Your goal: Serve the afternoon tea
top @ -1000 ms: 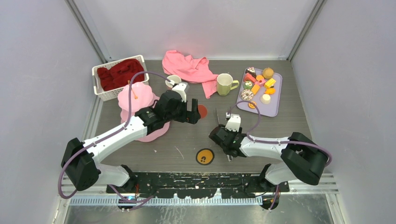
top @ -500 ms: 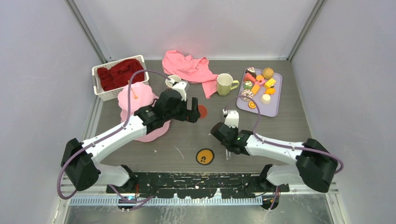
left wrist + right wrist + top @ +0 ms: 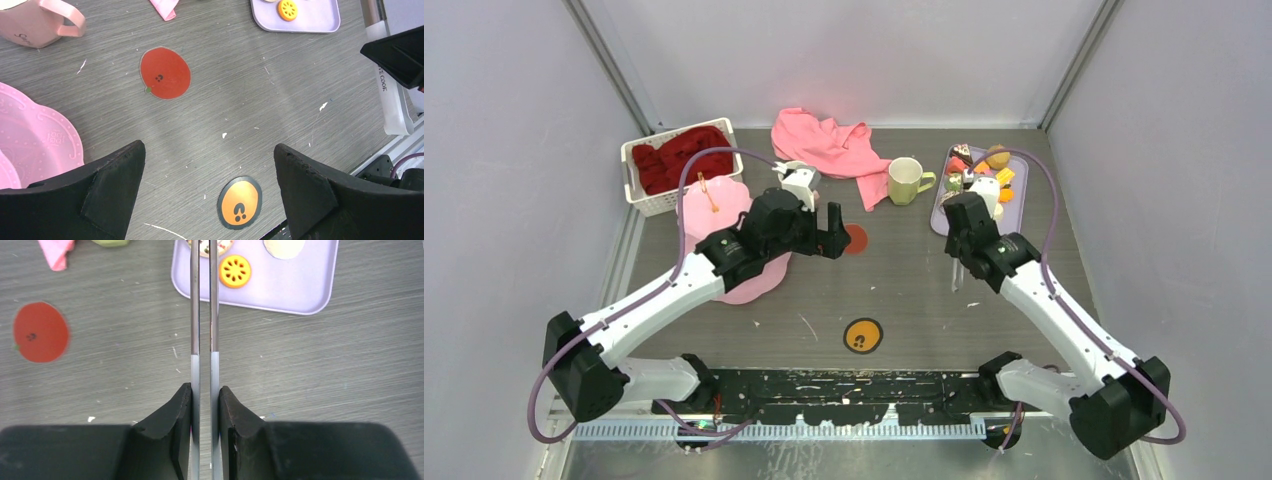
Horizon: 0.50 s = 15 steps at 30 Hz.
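Right gripper clamped on tongs, long axis pointing dead ahead at toy pastries on tray; left gripper wide open, empty, farther off.

Counter: dark grey wood-grain top, marked with small white flecks and scratches.
Back wall: plain pale grey panel.
Left wall: same pale grey.
Right wall: same pale grey.
Corner posts: slim metal strips ran up both back corners.
Near edge: black perforated plate, then a ribbed metal rail.
Light: even and soft, with faint shadows.
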Tool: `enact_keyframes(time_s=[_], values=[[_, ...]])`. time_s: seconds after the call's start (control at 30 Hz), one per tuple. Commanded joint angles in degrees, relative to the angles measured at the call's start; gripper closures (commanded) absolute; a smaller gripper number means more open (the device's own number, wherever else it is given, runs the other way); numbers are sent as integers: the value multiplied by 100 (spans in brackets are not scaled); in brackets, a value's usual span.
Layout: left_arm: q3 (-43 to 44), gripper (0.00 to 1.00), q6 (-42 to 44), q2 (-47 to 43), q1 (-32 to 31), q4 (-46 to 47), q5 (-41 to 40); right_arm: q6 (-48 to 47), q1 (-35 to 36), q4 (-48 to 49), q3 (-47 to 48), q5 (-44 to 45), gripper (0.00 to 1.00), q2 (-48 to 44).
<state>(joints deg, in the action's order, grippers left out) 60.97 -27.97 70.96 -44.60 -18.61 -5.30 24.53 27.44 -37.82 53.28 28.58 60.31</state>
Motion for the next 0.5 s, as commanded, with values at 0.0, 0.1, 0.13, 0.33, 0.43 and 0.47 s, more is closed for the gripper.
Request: enact_keyframes(time_s=[0.0, 0.1, 0.13, 0.33, 0.43, 0.47], values=[[135, 1, 28, -60, 20, 288, 20, -527, -419, -218, 365, -481, 86, 310], [81, 1, 15, -102, 16, 255, -7, -626, -636, -347, 547, -495, 85, 516], [64, 1, 7, -122, 16, 264, -21, -686, -726, -404, 612, -513, 83, 601], [-26, 1, -8, -98, 13, 311, 18, -978, -1332, -410, 1015, -1028, 77, 1128], [-24, 1, 1, -76, 21, 305, 26, -1160, -1461, -464, 1141, -1385, 70, 1394], [-25, 1, 8, -63, 15, 302, 47, -1185, -1492, -485, 1161, -1476, 69, 1449]])
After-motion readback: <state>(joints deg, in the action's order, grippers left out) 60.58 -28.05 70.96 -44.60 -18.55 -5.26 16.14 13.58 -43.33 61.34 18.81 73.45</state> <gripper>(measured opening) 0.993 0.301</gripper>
